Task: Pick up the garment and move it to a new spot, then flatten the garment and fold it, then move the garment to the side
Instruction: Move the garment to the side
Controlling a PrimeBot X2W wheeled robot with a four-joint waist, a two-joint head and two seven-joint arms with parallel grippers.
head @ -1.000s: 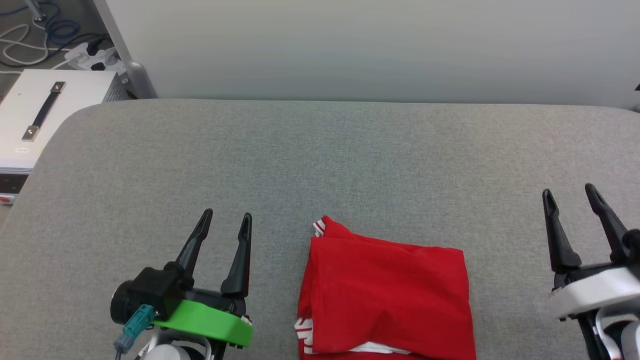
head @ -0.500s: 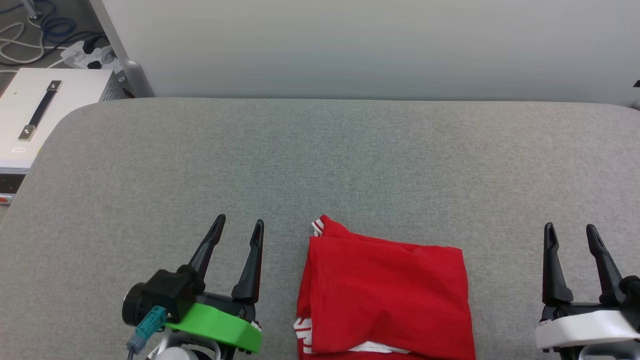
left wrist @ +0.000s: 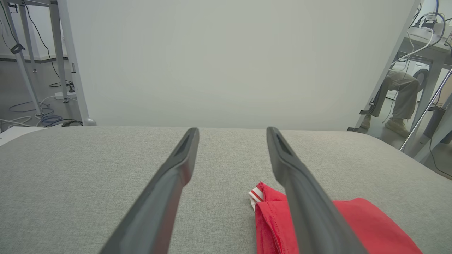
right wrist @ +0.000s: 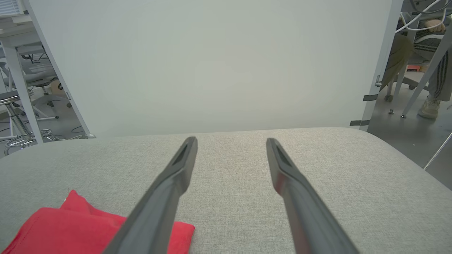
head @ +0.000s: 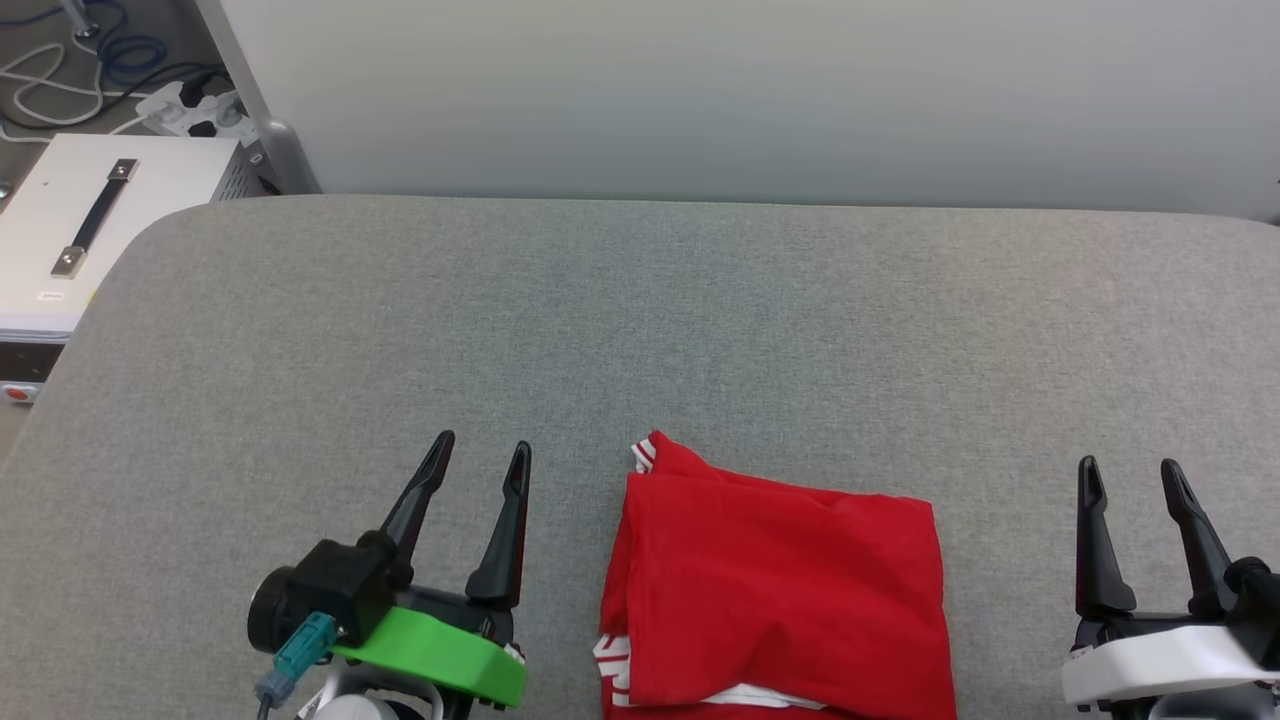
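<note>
Fingers of the left gripper (head: pixel 483 443) and right gripper (head: pixel 1127 464) stand spread wide and empty over a grey fabric-covered table (head: pixel 640 320) backed by a pale wall panel (head: pixel 700 90). Between them, at the near edge, lies the garment (head: pixel 780 590), folded into a red rectangle with white-and-red striped trim peeking out.

No text, number or brand can be read anywhere. The folded red garment (head: pixel 780 590) shows a scrap of white marking (head: pixel 610 662) at its near left edge, too cut off to make out. The white box (head: pixel 90 230) at the far left carries a small label (head: pixel 48 297), too small to read.
</note>
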